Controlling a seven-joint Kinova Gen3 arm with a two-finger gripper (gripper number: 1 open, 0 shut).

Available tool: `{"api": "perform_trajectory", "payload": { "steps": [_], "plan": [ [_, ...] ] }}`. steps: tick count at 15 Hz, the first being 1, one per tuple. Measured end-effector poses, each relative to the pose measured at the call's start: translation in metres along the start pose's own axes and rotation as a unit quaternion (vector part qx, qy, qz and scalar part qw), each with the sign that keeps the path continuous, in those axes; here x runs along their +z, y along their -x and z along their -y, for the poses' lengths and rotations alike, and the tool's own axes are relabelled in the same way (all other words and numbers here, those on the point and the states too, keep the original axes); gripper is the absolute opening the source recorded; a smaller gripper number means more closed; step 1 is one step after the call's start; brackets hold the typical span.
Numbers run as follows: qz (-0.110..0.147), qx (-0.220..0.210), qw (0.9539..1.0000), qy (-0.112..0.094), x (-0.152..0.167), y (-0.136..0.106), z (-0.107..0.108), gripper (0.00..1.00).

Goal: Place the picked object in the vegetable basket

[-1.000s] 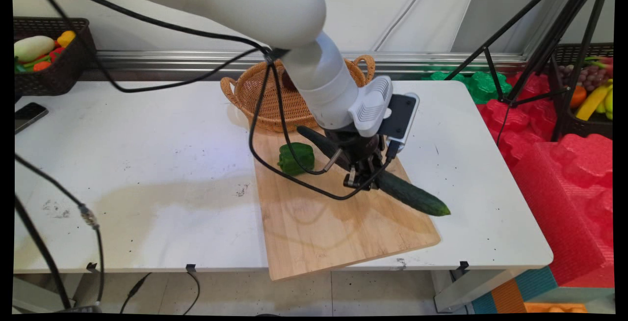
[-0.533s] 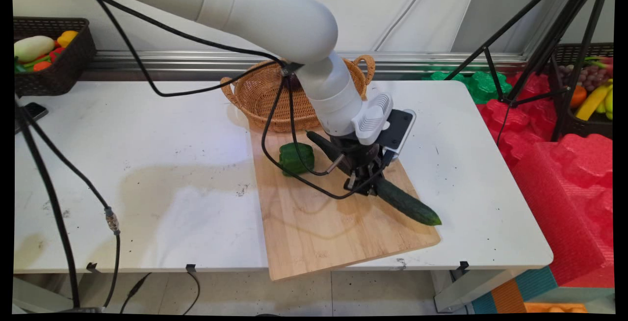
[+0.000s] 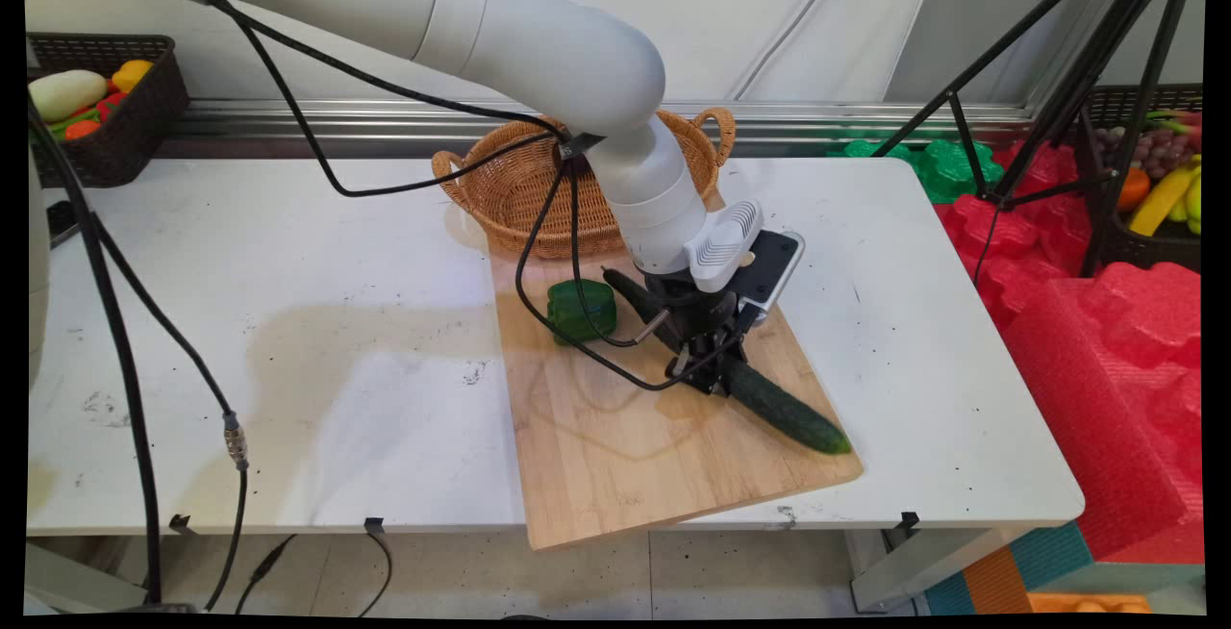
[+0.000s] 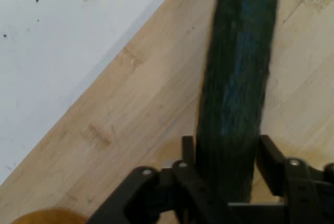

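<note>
Main view: gripper (image 3: 710,371) is low over the wooden cutting board (image 3: 615,456), set across the middle of a dark green cucumber (image 3: 769,403). The cucumber lies diagonally on the board's right half; one end shows behind the wrist toward the wicker basket (image 3: 515,191), the other points at the board's near right corner and stops just inside its edge. Arm leans down from upper left, so the wrist hides the contact itself. A green bell pepper (image 3: 582,310) sits on the board just left of the gripper, apart from it. Black cables loop from the wrist and cross over the pepper and board.

Surface and room: white table (image 3: 288,340), scuffed and speckled. The board overhangs the near edge. The basket touches the board's far end. A dark basket of toy produce (image 3: 87,105) is at far left, red foam blocks (image 3: 1106,321) and a tripod (image 3: 1048,110) at right.

Hand view: fingers (image 4: 189,153) stand one on each side of the cucumber, pinching its flanks, with no gap visible on either side. The long body runs straight away from the palm, so the grip is crosswise, probably the only way its girth fits between them. Board grain beneath, white table at upper left
</note>
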Motion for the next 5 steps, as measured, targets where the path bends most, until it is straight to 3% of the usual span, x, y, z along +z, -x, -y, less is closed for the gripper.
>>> {"api": "perform_trajectory", "payload": {
  "steps": [1,5],
  "plan": [
    [0.0,0.001,1.0,0.001,0.0003,0.0008,0.0005,1.0],
    [-0.004,0.003,1.0,0.001,-0.0034,0.0026,0.0014,1.0]
  ]
}}
